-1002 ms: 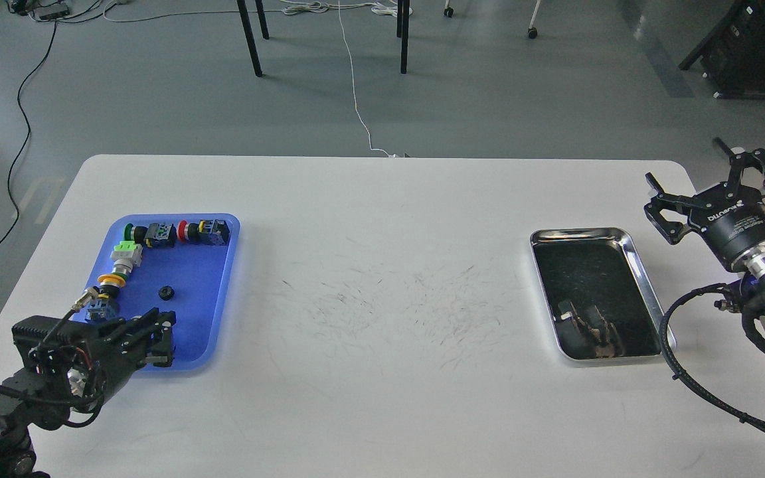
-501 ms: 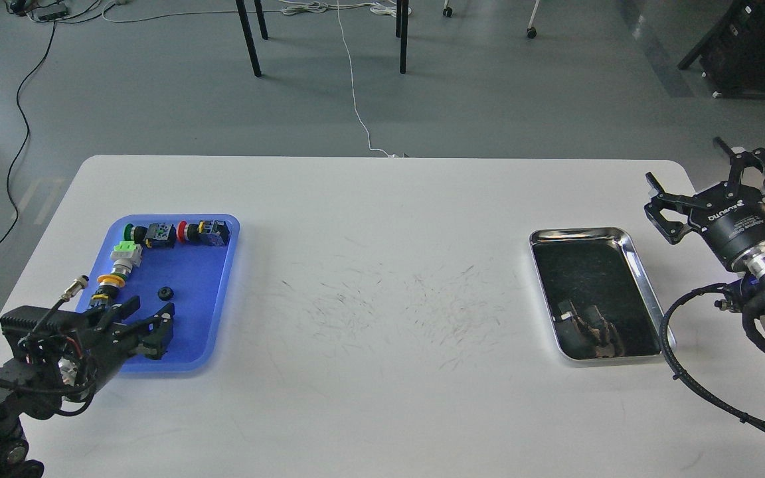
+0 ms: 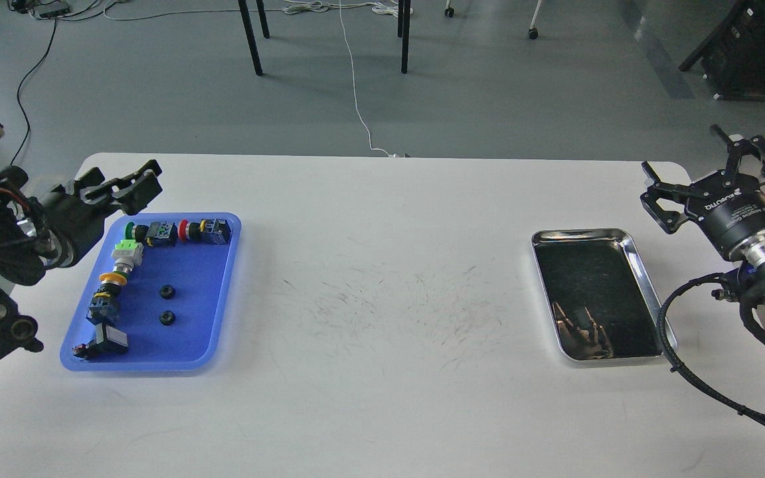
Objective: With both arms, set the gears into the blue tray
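The blue tray (image 3: 200, 279) lies on the left of the white table. Two small black gears rest on its floor, one (image 3: 167, 291) just behind the other (image 3: 167, 318). My left gripper (image 3: 123, 184) hovers over the tray's far left corner, open, with nothing between its fingers. My right gripper (image 3: 711, 174) hangs at the table's far right edge, beyond the steel tray, open and empty.
Colourful push-button switches (image 3: 176, 233) line the blue tray's far and left sides. A shiny steel tray (image 3: 648, 292) with a dark inside holds nothing on the right. Chair legs and cables are on the floor behind the table.
My left gripper has lifted from the blue tray's near edge and swung back to its far left corner. A second gear now lies in the tray. The right arm barely shifted.
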Robot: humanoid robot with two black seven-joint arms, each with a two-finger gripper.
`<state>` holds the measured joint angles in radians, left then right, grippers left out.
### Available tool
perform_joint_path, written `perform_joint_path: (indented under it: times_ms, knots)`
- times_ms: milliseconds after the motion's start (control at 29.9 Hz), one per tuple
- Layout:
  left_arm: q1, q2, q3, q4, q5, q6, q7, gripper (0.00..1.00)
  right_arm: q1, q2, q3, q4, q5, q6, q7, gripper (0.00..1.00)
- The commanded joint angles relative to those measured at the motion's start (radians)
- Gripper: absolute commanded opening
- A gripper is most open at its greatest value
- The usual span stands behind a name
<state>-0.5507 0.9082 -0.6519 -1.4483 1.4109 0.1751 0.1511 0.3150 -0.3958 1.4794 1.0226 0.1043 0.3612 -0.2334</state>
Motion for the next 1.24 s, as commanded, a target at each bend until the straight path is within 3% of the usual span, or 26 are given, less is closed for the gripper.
perform_joint_path:
  times_ms: [0,134,401,568,802,969,1203]
  knots:
    - [-0.118,-0.043,-0.003,0.038,-0.261,0.003,-0.001,0.98,0.027,0.000,-0.001,0.002,0.000,-0.018,0.000,0.98]
    - [-0.187,-0.178,-0.041,0.104,-0.518,0.014,-0.001,0.98,0.055,0.002,-0.002,0.004,0.000,-0.021,0.000,0.98]
    - [-0.176,-0.478,-0.305,0.282,-0.696,0.009,-0.024,0.98,0.081,0.015,-0.034,0.019,0.000,-0.054,0.000,0.98]
    - [-0.152,-0.610,-0.457,0.451,-0.731,-0.006,-0.105,0.98,0.076,0.032,-0.037,0.030,0.000,-0.053,0.000,0.98]
    - [-0.146,-0.627,-0.466,0.623,-0.970,-0.135,-0.166,0.98,0.065,0.046,-0.044,0.013,0.000,-0.054,0.002,0.98]
    - [-0.143,-0.623,-0.466,0.677,-1.079,-0.236,-0.174,0.98,0.065,0.051,-0.045,0.010,-0.002,-0.054,0.002,0.98]
    - [-0.137,-0.627,-0.465,0.675,-1.103,-0.252,-0.209,0.98,0.065,0.063,-0.045,0.008,-0.002,-0.054,0.000,0.98]
